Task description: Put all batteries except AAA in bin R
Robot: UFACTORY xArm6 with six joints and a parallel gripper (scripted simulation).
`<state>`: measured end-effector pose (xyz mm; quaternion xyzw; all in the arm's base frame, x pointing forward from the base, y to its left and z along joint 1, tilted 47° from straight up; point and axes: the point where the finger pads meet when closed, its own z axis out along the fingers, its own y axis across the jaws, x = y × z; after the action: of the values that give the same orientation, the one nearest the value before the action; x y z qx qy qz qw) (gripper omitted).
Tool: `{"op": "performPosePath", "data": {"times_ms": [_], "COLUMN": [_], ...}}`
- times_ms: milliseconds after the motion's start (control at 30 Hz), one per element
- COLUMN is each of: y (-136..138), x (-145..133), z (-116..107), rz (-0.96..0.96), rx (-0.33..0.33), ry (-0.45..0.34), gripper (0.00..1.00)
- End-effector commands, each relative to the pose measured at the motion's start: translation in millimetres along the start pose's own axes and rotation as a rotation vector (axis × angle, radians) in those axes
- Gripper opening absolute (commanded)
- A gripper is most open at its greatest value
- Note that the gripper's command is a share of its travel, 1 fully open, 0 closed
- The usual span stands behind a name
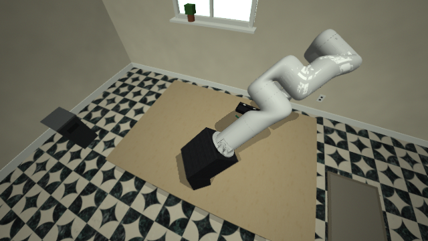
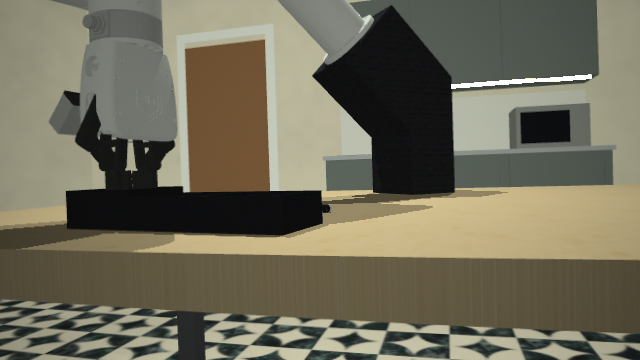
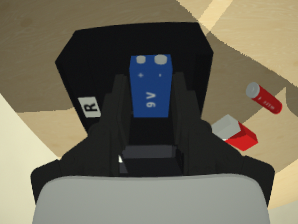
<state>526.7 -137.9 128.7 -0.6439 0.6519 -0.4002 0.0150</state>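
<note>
A blue 9V battery sits inside the black bin marked R, with its terminals pointing away from me. My gripper reaches down into the bin's left end. Its fingers stand on either side of the battery, slightly apart and not pressing on it. A red cylinder with a pale end lies on the table to the right of the bin. In the top view the arm hides the gripper and most of the bin.
A red and white box lies on the table right beside the bin. A small dark item pokes out at the bin's right end. The black robot base stands mid-table. A small green item lies near the bin.
</note>
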Motion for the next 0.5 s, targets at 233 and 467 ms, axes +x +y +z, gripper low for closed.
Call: {"op": "performPosePath", "data": {"times_ms": [233, 467], "y": [-1, -1], "x": [0, 0], "z": [-13, -22], "rz": [0.0, 0.0], "rx": [0.003, 0.003], "ry": [0.0, 0.0], "gripper": [0.33, 0.33]}}
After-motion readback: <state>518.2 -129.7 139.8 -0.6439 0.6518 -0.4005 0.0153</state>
